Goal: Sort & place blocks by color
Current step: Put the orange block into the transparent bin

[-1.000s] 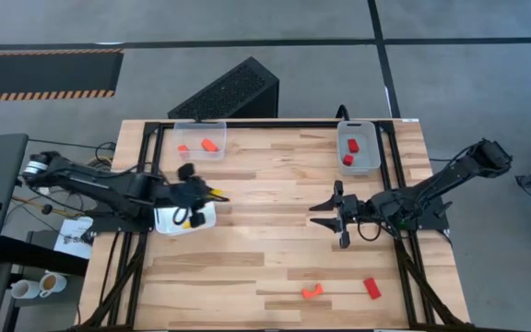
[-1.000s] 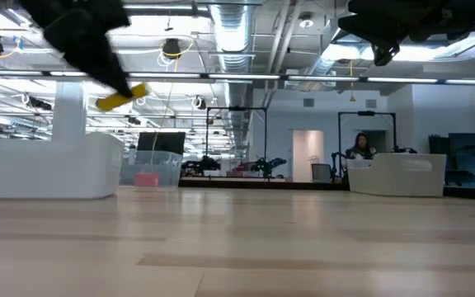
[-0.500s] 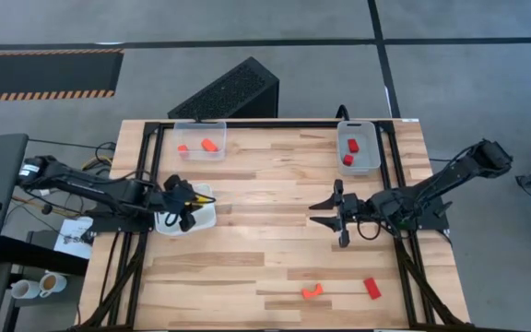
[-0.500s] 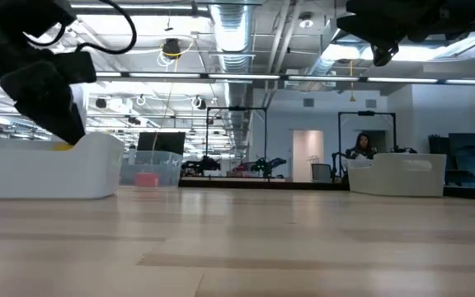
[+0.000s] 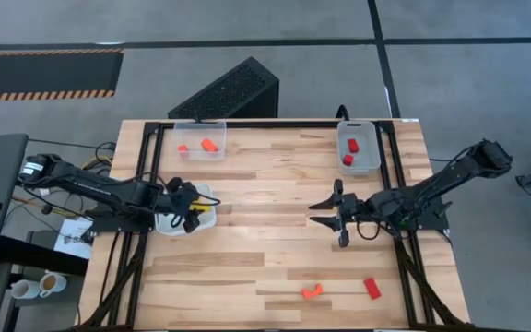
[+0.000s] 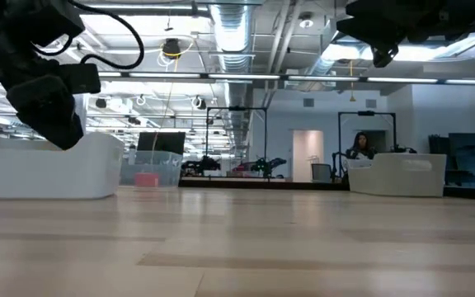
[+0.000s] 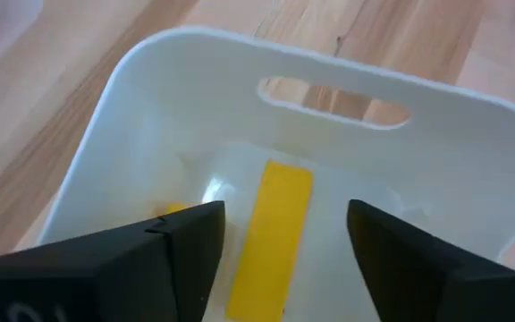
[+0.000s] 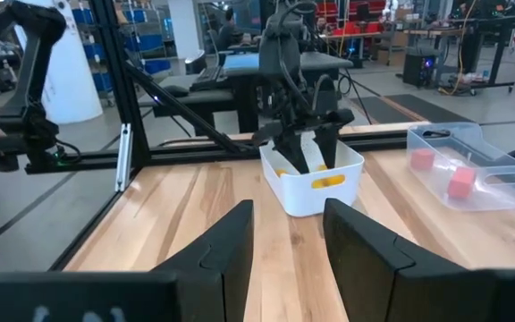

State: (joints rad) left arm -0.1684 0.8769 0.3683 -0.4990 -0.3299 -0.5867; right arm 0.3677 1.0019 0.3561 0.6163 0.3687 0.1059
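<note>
Yellow bar now lies loose on floor of white tray, let go by left gripper, whose jaws stand apart over it, empty. Yellows done w/ this one; one orange and one red block remain on table. Right gripper waits mid-table, part-open, empty.

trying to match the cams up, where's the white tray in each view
High view: white tray at the table's left edge, under the left gripper.
Low view: white tray at far left.
Left wrist view: white tray fills the frame, yellow block inside.
Right wrist view: white tray at centre.
Shared landmark: the left gripper above it.
</note>
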